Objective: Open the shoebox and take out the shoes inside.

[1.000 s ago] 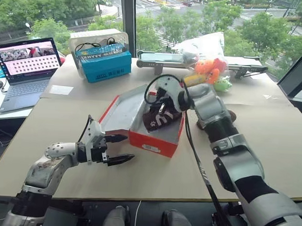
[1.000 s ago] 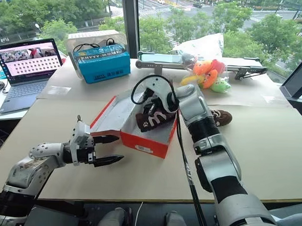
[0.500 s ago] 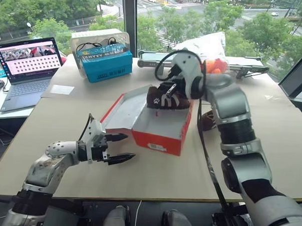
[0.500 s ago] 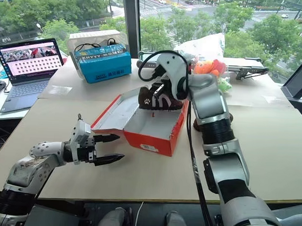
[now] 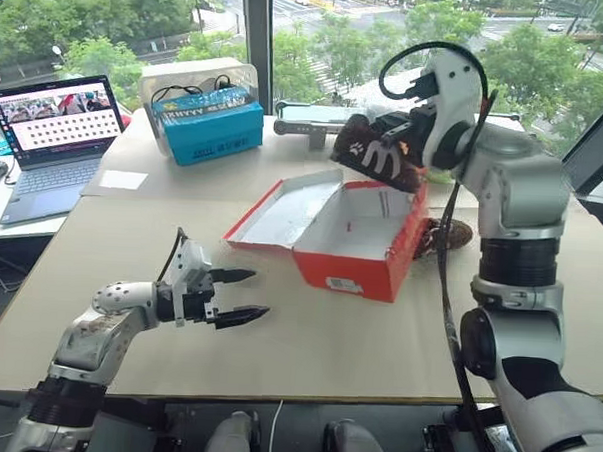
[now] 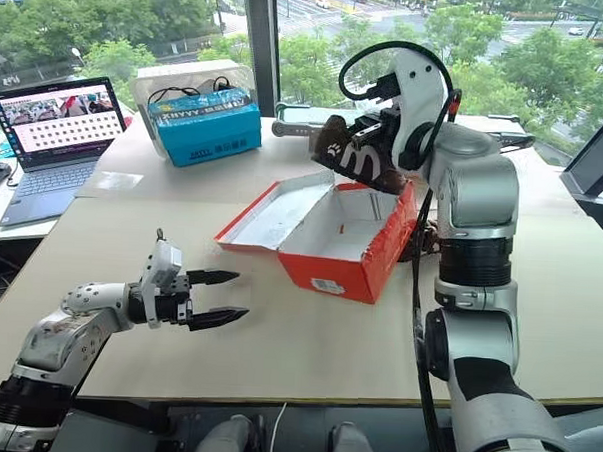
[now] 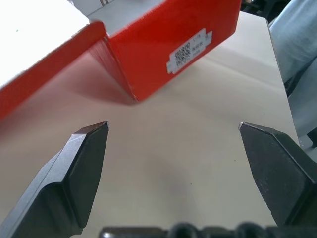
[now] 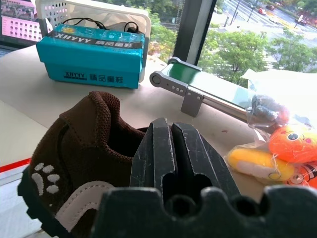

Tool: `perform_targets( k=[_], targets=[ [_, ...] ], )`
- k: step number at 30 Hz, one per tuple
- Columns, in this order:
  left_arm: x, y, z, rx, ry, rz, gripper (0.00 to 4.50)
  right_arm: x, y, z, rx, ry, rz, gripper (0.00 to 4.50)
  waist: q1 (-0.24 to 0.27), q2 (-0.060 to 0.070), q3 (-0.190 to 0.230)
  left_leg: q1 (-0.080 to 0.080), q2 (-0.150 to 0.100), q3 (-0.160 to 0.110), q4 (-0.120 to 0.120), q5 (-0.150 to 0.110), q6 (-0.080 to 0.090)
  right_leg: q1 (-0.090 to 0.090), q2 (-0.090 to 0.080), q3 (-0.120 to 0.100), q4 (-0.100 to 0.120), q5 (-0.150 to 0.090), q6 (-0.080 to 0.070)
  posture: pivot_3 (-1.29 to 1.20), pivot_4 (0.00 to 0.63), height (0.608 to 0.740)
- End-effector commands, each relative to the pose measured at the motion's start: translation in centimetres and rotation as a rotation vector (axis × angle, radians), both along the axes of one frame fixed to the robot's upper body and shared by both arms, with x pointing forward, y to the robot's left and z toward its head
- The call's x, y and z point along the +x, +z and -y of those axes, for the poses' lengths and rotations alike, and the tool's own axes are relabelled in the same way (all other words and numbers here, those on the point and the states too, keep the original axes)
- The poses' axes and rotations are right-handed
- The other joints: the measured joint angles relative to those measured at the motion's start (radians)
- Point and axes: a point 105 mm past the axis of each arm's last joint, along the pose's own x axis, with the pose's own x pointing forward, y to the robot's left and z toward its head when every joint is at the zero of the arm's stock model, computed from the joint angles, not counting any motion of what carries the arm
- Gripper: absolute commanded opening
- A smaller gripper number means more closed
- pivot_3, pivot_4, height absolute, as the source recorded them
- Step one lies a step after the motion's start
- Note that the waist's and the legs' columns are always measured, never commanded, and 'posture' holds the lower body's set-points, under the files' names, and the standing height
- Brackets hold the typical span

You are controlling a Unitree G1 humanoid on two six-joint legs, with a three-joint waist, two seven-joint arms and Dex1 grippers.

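Right arm raised high, forearm near vertical, wrist bent so the right gripper points roughly level toward the robot's left. Its fingers are pressed together, pinching a shoe by the collar. Left arm low and bent, forearm reaching forward. Left gripper hangs just above the table, fingers spread wide, holding nothing.

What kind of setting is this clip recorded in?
Probably an office or lab on an upper floor: an open laptop on a side desk, large windows over treetops and streets, and a small conveyor on the table.
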Motion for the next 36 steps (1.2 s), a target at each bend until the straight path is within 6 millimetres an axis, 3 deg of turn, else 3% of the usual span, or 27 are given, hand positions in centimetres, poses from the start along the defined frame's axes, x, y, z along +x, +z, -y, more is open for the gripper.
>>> perform_targets(
  k=[1,7,11,18,22,30,36],
  targets=[
    [0.1,0.9,0.3,-0.001,-0.018,0.047,4.50,0.3,-0.4,0.1,0.074,-0.018,0.006,0.03,0.000,0.000,0.000,0.000,0.000,0.000,0.000,0.000,0.000,0.000,0.000,0.000,0.000,0.000,0.000,0.00,0.150,0.736],
    [0.2,0.9,0.1,0.005,-0.007,0.050,4.50,1.3,-2.2,0.2,0.173,-0.042,-0.047,0.03,0.004,0.001,0.000,0.000,0.000,0.000,0.000,0.000,0.000,0.001,0.000,-0.001,0.000,0.000,0.000,0.00,0.150,0.736],
    [0.2,1.0,0.0,0.005,-0.001,0.052,4.50,1.6,-3.5,-1.4,0.196,-0.014,-0.074,0.03,0.002,0.001,0.000,0.000,0.000,0.000,0.001,0.000,0.000,0.002,0.000,-0.001,-0.001,0.000,0.001,0.00,0.150,0.736],
    [0.1,1.0,-0.2,0.007,0.014,0.054,4.50,0.8,-6.0,-8.2,0.206,0.142,-0.150,0.03,-0.011,0.001,0.001,0.000,0.001,0.000,0.001,0.000,0.000,0.002,0.002,0.000,0.000,0.001,0.001,0.00,0.150,0.736],
    [0.1,1.0,-0.3,0.007,0.022,0.055,4.50,0.0,-5.9,-11.1,0.191,0.223,-0.143,0.03,-0.012,0.001,0.001,0.000,0.001,-0.001,0.001,0.000,0.001,0.002,0.003,0.000,0.000,0.001,0.001,0.00,0.150,0.736],
    [-0.1,0.9,-0.4,0.007,0.031,0.054,4.50,-0.2,-4.6,-12.3,0.205,0.270,-0.105,0.03,-0.009,0.001,0.001,0.000,0.001,-0.001,0.001,0.000,0.000,0.002,0.001,-0.001,0.000,0.001,0.001,0.00,0.150,0.736],
    [0.0,0.9,-0.4,0.008,0.034,0.052,4.50,-0.7,-2.1,-12.4,0.249,0.288,-0.051,0.03,-0.009,0.002,0.001,0.000,0.003,-0.001,0.000,0.000,0.000,0.001,0.002,-0.001,0.000,0.001,0.001,0.00,0.150,0.736]
  ],
)
